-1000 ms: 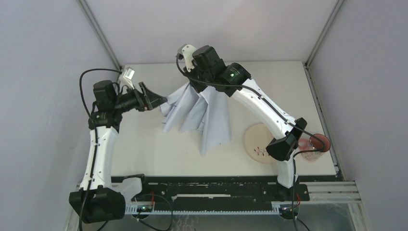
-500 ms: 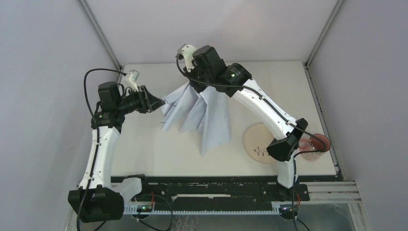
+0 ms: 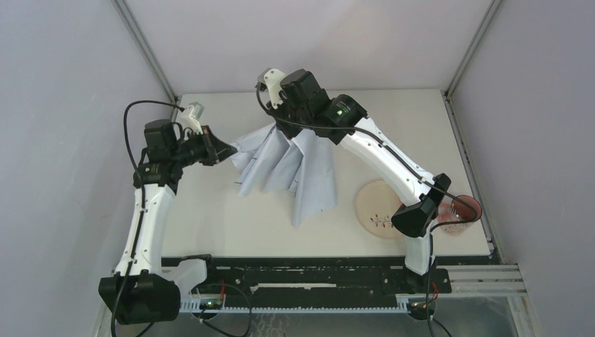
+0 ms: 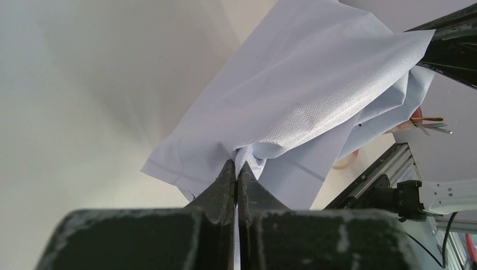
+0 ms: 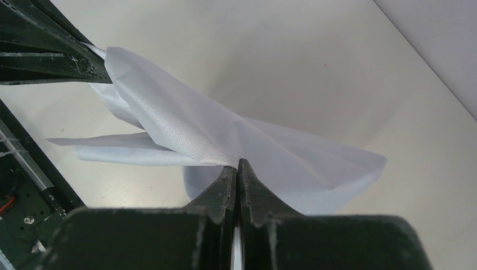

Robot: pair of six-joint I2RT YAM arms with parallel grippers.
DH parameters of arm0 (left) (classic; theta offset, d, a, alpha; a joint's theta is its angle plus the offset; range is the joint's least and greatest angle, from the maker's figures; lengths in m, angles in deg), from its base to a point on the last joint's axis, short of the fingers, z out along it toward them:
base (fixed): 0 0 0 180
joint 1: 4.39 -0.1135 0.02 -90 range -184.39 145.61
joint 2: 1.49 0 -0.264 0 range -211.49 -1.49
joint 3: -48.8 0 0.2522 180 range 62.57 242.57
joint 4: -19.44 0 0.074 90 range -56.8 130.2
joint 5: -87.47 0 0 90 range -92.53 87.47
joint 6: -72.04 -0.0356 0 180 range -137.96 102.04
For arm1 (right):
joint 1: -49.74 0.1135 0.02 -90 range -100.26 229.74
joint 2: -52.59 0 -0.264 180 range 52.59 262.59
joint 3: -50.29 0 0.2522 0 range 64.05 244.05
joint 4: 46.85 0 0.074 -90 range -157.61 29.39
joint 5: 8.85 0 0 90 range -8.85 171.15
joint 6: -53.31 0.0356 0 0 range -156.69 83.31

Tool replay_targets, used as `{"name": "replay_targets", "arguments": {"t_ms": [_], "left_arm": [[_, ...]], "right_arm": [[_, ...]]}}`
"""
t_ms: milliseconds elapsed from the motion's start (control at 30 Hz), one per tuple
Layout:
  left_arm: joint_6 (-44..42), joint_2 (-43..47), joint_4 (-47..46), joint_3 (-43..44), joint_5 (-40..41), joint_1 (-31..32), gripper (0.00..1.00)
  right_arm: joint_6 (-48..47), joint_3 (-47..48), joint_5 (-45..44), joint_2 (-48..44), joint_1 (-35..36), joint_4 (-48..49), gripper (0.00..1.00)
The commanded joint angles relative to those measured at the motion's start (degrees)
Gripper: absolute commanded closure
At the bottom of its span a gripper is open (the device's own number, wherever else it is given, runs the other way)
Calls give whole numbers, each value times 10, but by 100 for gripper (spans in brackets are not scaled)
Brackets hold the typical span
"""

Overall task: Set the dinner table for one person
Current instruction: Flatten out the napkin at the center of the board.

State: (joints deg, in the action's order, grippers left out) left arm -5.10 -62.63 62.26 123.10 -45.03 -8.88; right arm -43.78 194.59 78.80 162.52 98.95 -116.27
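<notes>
- My left arm rises from its base at the near left corner. It bends at the elbow above the left edge of the dinner table [image 3: 210,210], and the forearm lies nearly level, aimed to the right.
- My left pincer [image 3: 223,149] is clamped on a bunched corner of the pale-blue cloth [image 3: 295,165]. In the left wrist view, its tips [image 4: 236,166] meet with the fabric [image 4: 304,84] pinched between them.
- My right arm bends low at the near right, then stretches in one long diagonal up and to the left across the table. Its wrist is above the far middle.
- My right pincer [image 3: 284,130] points down under that wrist. In the right wrist view, its tips [image 5: 237,164] are closed tight on a fold of the cloth [image 5: 225,135].
- The cloth's top edge runs between my two pincers, rising from left to right. Below it the fabric fans out in pleats toward the near edge, the longest pleat reaching nearest to my bases.
- I cannot tell whether the lowest pleats touch the tabletop.
- The dinner table lies flat beneath both arms, its long axis running left to right.
- A round tan plate [image 3: 372,203] rests near the near right corner, with a red dish [image 3: 466,208] just beside it, partly behind my right elbow.
</notes>
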Motion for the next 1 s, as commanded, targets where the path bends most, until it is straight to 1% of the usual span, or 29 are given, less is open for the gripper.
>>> {"name": "replay_targets", "arguments": {"t_ms": [0,33,133,267,333,500,567,633,800,900,967], "left_arm": [[-15,-5,17,42,14,2,100],[-15,-5,18,45,14,2,100],[-15,-2,23,52,14,2,100],[-20,3,37,68,19,3,100],[-20,4,42,74,15,3,100],[-21,7,46,81,16,2,100],[-24,6,51,88,20,3,100],[-25,3,60,99,24,3,100],[-25,2,72,116,31,3,100],[-30,4,78,123,42,1,100],[-31,4,81,132,45,-1,100]], "right_arm": [[11,7,3,-44,-4,39,93],[14,7,1,-44,-4,40,92],[18,7,-1,-42,-5,40,79],[24,6,19,-39,-6,35,65],[23,3,13,-37,-4,34,65],[24,-26,16,-40,-4,43,67],[25,-47,23,-42,-4,46,64],[24,-88,26,-51,-3,55,61],[41,-257,42,-95,-11,137,60],[37,-305,29,-105,-9,161,60],[39,-314,36,-103,-14,164,60]]}}
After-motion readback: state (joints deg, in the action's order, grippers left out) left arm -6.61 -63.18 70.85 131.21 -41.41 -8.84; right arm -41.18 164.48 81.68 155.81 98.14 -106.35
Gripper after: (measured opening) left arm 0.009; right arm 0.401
